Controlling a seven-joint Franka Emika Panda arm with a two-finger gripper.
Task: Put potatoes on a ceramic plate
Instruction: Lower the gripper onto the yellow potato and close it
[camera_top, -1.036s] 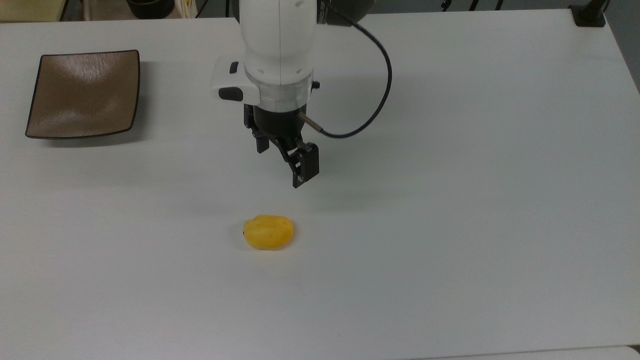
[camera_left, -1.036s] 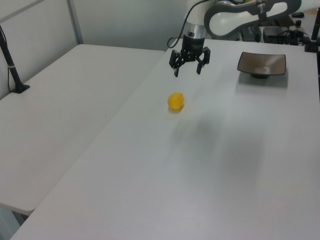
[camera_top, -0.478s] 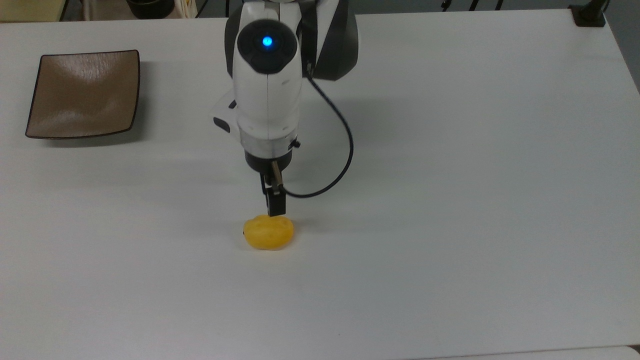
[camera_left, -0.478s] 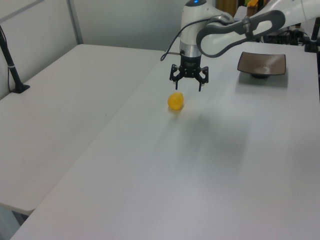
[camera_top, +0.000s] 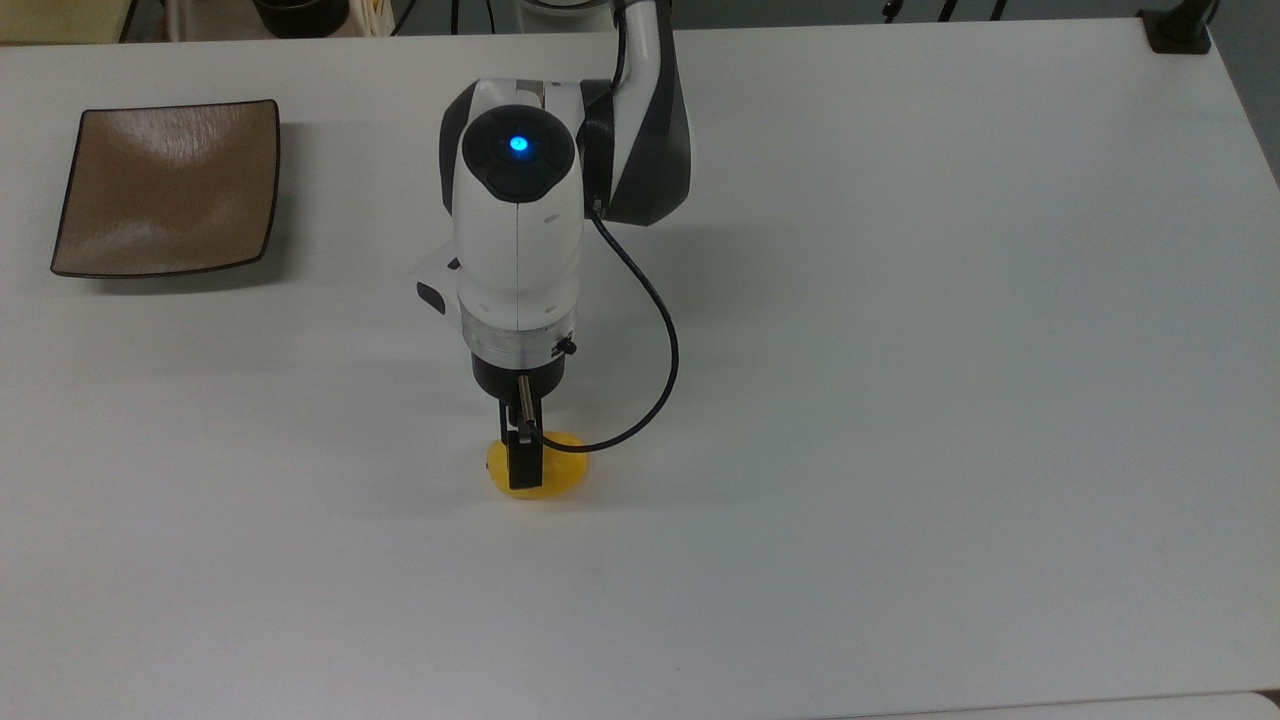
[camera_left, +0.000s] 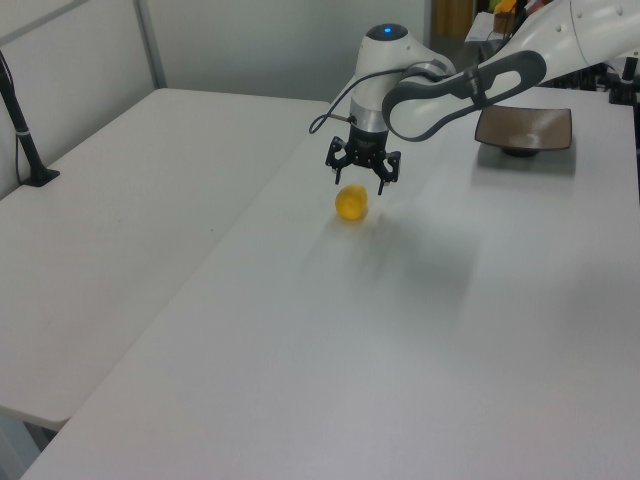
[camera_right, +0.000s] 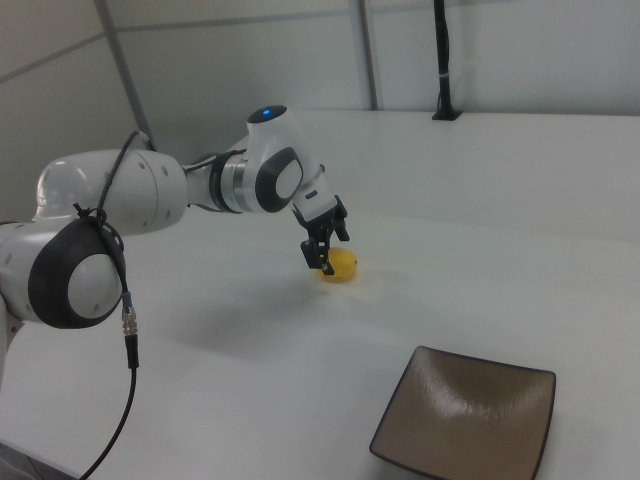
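The potato (camera_top: 552, 474) is a small yellow oval lump lying on the white table (camera_top: 900, 400), near its middle. My gripper (camera_top: 522, 447) hangs just above it, open, with one black finger crossing the potato in the top view. In the left view the gripper (camera_left: 359, 184) has its fingers spread to either side over the potato (camera_left: 351, 204), and nothing is gripped. The right view shows the gripper (camera_right: 325, 248) at the potato (camera_right: 342, 265). The square brown ceramic plate (camera_top: 165, 185) sits bare at the top view's far left, well apart from the potato.
A black cable (camera_top: 655, 360) loops from the wrist on the top view's right. A black post base (camera_top: 1180, 30) stands at the table's far right corner. In the left view a second white table (camera_left: 130, 230) adjoins on the left view's left.
The arm has come forward and down over the table. The gripper went from well behind the potato to just over it. Potato and plate have not moved.
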